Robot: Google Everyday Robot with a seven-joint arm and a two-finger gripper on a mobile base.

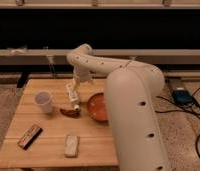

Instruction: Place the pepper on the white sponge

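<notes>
Near the front edge of the desk (53,159), white sponge (71,145) lying flat, dark bar (30,136) nearby. Farther back, pepper (69,112) on the wood, well apart from the sponge, beside an orange bowl (95,106) partly hidden behind the arm (135,115). Claw (73,102) raised above the table, farther back than the pepper; spread or pinching, cannot tell.

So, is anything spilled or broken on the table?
Nothing stands out. The cup, bowl, dark bar and sponge lie apart on the table, with no spill showing. The tool is raised above the table, farther back than the pepper and the bowl.
</notes>
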